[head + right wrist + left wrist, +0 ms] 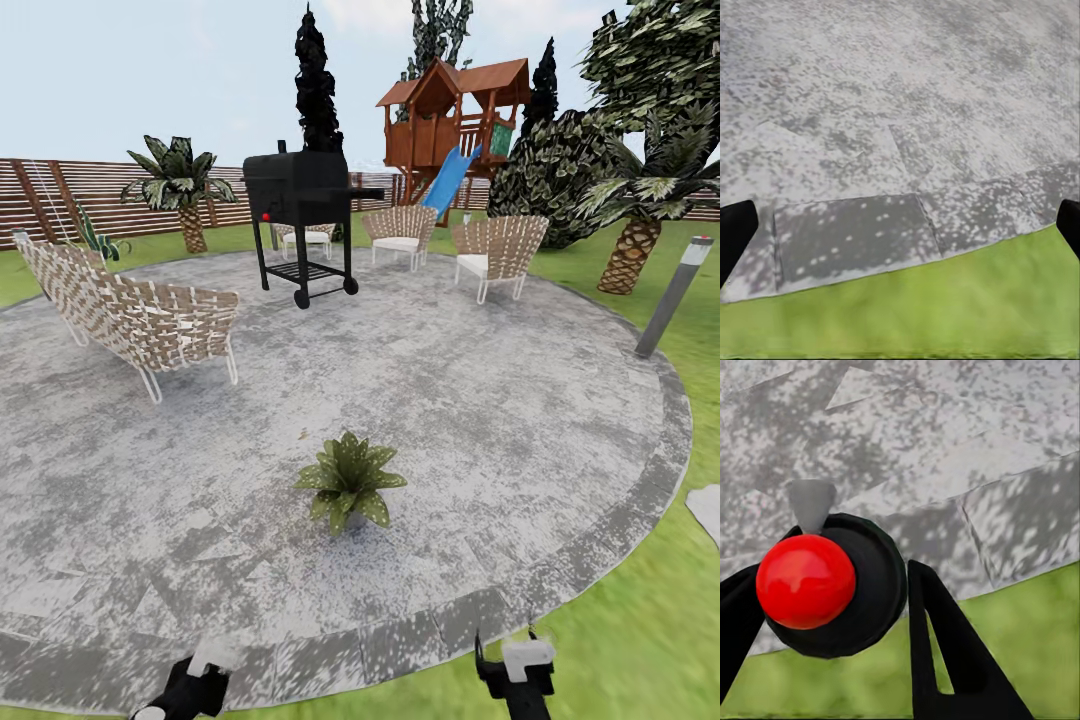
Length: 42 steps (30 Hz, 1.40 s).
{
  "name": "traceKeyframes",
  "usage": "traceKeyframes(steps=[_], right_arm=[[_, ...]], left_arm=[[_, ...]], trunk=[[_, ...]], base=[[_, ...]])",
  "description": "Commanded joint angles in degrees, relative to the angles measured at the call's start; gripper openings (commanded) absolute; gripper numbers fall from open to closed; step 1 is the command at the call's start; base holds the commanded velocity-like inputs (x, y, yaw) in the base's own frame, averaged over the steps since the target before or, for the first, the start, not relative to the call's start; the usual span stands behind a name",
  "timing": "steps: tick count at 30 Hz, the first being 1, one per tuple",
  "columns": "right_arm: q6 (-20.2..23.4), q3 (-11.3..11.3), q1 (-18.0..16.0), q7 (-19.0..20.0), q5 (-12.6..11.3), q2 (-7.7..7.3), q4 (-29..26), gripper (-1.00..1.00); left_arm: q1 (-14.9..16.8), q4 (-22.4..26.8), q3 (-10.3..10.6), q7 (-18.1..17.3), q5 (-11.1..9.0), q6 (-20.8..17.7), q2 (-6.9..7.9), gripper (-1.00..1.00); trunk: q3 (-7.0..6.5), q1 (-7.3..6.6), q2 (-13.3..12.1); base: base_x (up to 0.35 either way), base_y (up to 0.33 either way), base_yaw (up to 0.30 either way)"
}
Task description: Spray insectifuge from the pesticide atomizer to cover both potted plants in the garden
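Honestly, looks like a line-up-before-spraying moment. Got the pesticide atomizer (870, 585) pinched between the fingers of the left gripper (190, 690), seen end-on from the left wrist: dark round body, red ball on it, small grey nozzle poking forward over the rim of the patio (480, 400). Probably held low and pointing ahead like that to keep the nozzle aimed at the target for the approach. Right gripper (515, 680) spread wide, fingers (735, 240) out at the margins of the right wrist view with nothing between them. Presumably just kept out of the way, not needed for a one-handed spray. Standing right at the seam of lawn (620, 640) and paving, facing one potted plant (350, 485) set alone on bare stone mid-patio, well apart from the chairs (140, 320) and the grill (300, 215), so easy to reach from any side. Hard to call the pale flecks on its leaves: maybe insectifuge, maybe just leaf texture. Seems too far off for mist to land, so worth closing in before squeezing anything.
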<state>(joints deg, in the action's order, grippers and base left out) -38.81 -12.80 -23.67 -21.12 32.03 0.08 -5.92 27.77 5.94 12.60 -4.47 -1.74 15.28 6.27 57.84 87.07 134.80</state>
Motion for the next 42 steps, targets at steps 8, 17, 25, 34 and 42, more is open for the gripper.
traceKeyframes(steps=[8,17,25,34,42], right_arm=[[-0.1,-0.4,0.0,-0.4,0.3,0.62,2.6,1.00],[0.0,-0.3,0.1,-0.2,-8.8,0.62,2.6,1.00],[-0.1,-0.3,0.1,-0.1,-9.4,0.68,2.7,1.00],[-0.1,-0.3,0.1,-0.1,-9.4,0.71,2.5,1.00],[0.0,-0.4,0.0,-0.1,-9.4,0.63,2.5,1.00]], left_arm=[[-0.7,-1.0,0.4,0.6,-4.6,2.6,-0.05,-1.00],[-0.8,-1.0,0.6,0.3,-4.3,2.6,-0.06,-1.00],[-0.8,-1.0,0.6,0.7,-4.6,2.6,0.26,-1.00],[-0.8,-1.1,0.7,0.9,-4.3,2.6,0.19,-1.00],[-0.8,-1.1,0.7,0.9,-4.2,2.6,0.06,-1.00]], trunk=[[0.05,-0.01,0.0],[0.05,-0.01,0.0],[0.05,-0.01,0.0],[0.05,-0.01,0.0],[0.05,-0.01,0.0]], base=[[0.000,0.000,-0.220],[0.000,0.000,-0.287],[-0.005,0.000,-0.289],[-0.287,0.000,-0.289],[-0.295,0.000,-0.289]])
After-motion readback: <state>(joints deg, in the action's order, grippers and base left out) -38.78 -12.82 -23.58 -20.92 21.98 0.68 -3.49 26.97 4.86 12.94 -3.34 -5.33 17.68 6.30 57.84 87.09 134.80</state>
